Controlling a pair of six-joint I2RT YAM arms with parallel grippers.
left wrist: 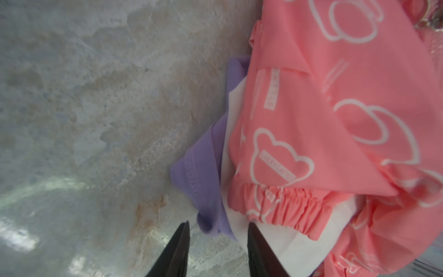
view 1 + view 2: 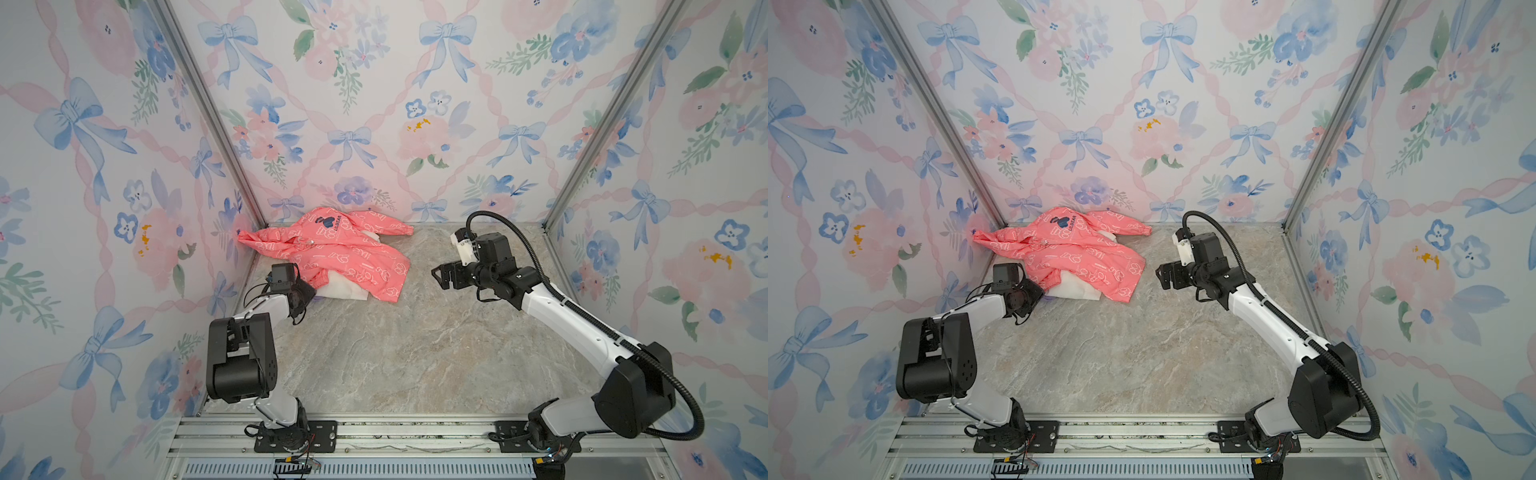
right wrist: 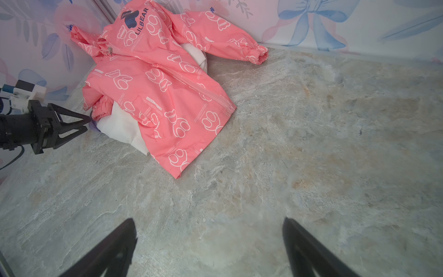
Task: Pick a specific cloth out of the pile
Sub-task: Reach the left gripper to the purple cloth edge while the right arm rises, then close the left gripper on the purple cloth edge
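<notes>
The pile lies in the back left corner of the marble floor. A coral-pink jacket [image 2: 332, 253] [image 3: 163, 91] covers a white cloth [image 2: 345, 291] [image 1: 239, 220]. The cloth, plain lavender [image 1: 201, 167] [image 3: 93, 126], only peeks out from under them at the pile's near left edge. My left gripper [image 1: 218, 225] [image 3: 87, 123] is at that edge, its jaws narrowed but still apart. The lavender corner sits between the fingertips, and one finger [image 1: 256, 242] lies over the white cloth. My right gripper [image 2: 436, 276] [image 3: 208, 223] hovers wide open and empty, to the right of the pile.
Flowered walls [image 2: 124, 208] close in the floor at the left, back and right, and the pile touches the left and back ones. Bare marble floor [image 2: 415, 353] stretches between the arms and the front rail [image 2: 415, 432].
</notes>
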